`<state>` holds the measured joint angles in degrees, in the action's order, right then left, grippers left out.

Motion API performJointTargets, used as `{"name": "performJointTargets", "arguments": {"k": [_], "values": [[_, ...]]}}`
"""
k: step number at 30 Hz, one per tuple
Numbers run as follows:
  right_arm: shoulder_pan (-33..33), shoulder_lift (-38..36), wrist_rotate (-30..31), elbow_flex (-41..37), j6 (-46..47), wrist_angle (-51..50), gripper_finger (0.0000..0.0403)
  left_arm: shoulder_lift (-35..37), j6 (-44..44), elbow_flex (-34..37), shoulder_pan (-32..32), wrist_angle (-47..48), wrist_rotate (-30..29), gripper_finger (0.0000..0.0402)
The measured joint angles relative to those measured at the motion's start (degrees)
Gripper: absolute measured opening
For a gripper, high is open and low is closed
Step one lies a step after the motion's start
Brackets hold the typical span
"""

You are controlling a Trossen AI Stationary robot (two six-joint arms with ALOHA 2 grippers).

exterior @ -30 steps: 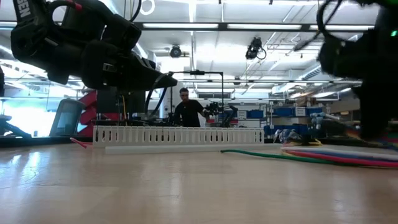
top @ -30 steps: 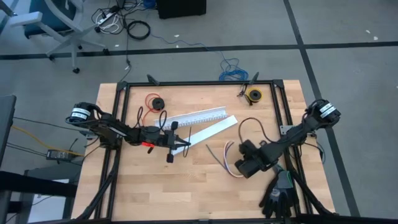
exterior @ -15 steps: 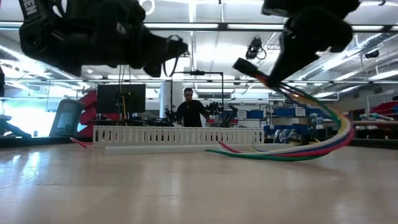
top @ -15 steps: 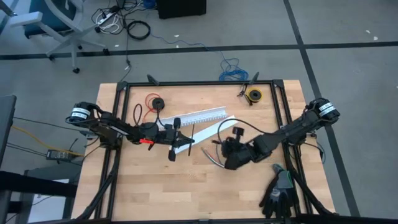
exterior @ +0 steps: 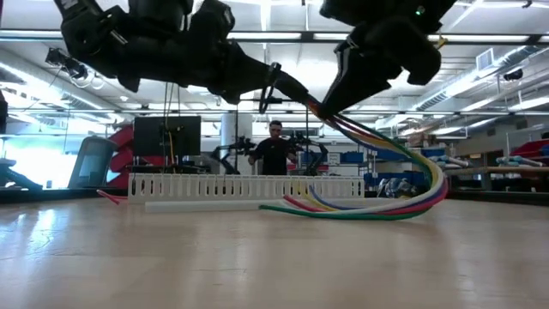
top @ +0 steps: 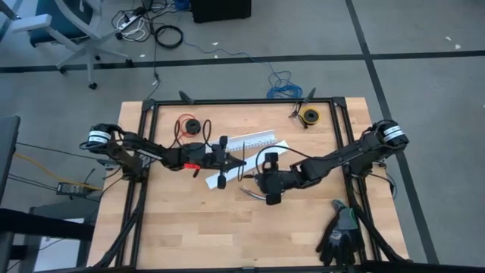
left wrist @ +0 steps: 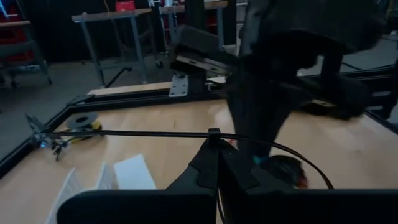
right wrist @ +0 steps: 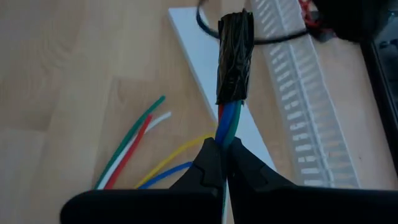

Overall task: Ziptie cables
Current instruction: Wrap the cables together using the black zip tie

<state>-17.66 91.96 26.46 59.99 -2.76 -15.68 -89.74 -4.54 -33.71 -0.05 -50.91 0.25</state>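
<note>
A white slotted plastic channel (top: 252, 139) and a flat white strip (top: 258, 154) lie at the table's twelve o'clock side, directly behind the two grippers. A red wire on a black spool (top: 190, 125) sits toward ten o'clock, a yellow reel (top: 309, 116) toward one o'clock, and black gloves (top: 339, 236) at five o'clock on the table's edge.

In the low view a person (exterior: 274, 154) stands in the room beyond the channel.

The right gripper (right wrist: 222, 163) is pinched tight on the cables (right wrist: 229, 118), held up near the table's centre. Their tip is wrapped in dark tape; red, blue, green, yellow and white strands sag to the wood in a curve.

The left gripper (left wrist: 216, 163), at nine o'clock of the right one, is clamped on the ziptie (left wrist: 130, 133), a thin black strip that bends into a loop beside the taped tip. Where the loop's far end goes is hard to make out.
</note>
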Motion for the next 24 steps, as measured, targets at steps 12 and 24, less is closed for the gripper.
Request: {"name": "performJointTargets", "arguments": {"k": [12, 24], "values": [[4.1, 4.6, -5.2, 0.0, -4.3, 5.0, 0.0, -2.2, 2.1, -0.6, 0.7, 0.2, 2.7, 0.0005], [6.0, 6.6, -11.9, 0.0, -12.8, 11.7, 0.0, -6.2, 2.0, -0.8, 1.6, 0.6, 0.5, 0.0005]]}}
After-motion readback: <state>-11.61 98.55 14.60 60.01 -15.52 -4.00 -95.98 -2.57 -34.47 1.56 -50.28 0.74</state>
